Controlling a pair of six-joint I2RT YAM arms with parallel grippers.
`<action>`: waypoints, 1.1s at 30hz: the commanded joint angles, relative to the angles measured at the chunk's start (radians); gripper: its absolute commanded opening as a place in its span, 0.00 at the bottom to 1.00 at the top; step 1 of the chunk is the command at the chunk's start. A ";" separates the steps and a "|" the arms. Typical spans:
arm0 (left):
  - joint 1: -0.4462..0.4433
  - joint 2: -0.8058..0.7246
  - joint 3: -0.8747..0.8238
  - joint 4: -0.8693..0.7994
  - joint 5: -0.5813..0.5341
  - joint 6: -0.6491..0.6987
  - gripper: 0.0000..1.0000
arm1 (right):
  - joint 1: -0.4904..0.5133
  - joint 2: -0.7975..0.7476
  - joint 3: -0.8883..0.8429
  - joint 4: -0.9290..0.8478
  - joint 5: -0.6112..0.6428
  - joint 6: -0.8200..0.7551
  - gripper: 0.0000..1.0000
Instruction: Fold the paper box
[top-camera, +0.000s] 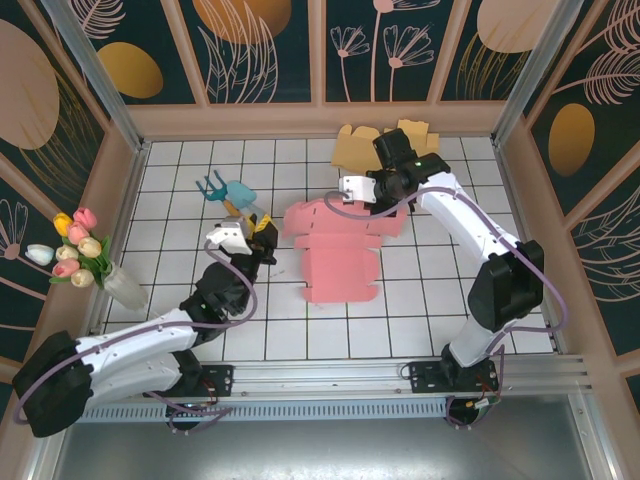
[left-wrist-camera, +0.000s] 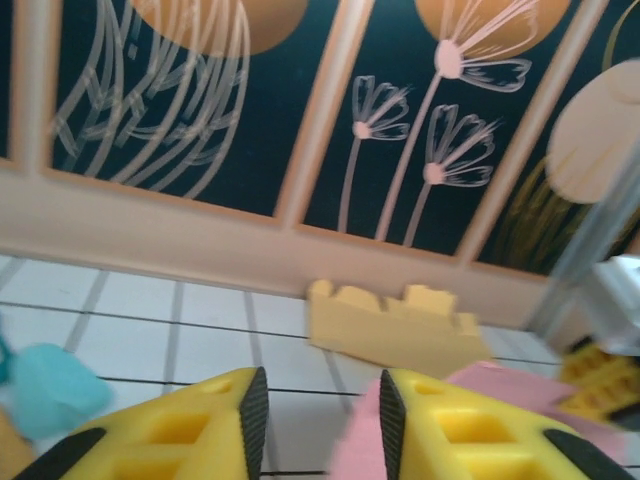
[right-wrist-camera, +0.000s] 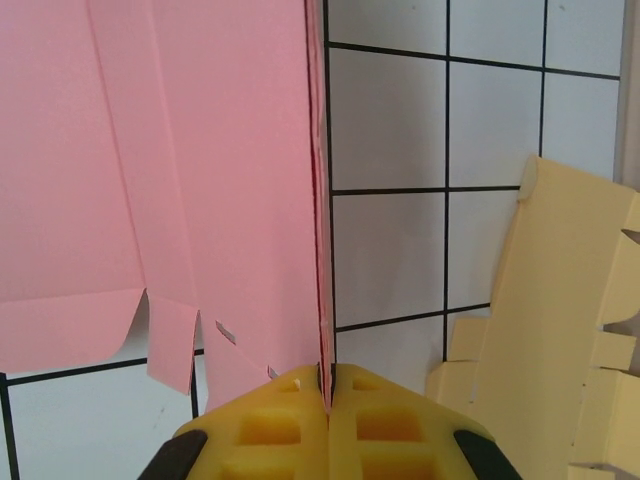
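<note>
Pink paper box (top-camera: 338, 262) lies flat and unfolded mid-bench. Long axis runs far-to-near, wider flaps at the far end, cut tabs along its edges. Right tool (right-wrist-camera: 327, 385) is clamped on the box's far-right edge. Left tool (left-wrist-camera: 322, 410) is narrowly apart, nothing between the pads, just by the box's left side.

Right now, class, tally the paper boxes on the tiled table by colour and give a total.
Pink paper box: 1
Yellow paper box: 1
Total: 2
</note>
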 joint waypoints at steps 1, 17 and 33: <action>0.000 -0.044 0.029 -0.162 0.157 -0.214 0.31 | -0.004 0.010 0.013 -0.039 0.020 0.042 0.00; 0.003 0.304 0.242 -0.117 0.257 -0.263 0.22 | -0.013 -0.108 -0.122 0.005 0.008 0.027 0.00; 0.117 0.451 0.424 -0.254 0.297 -0.294 0.16 | -0.015 -0.122 -0.149 0.034 0.001 0.017 0.00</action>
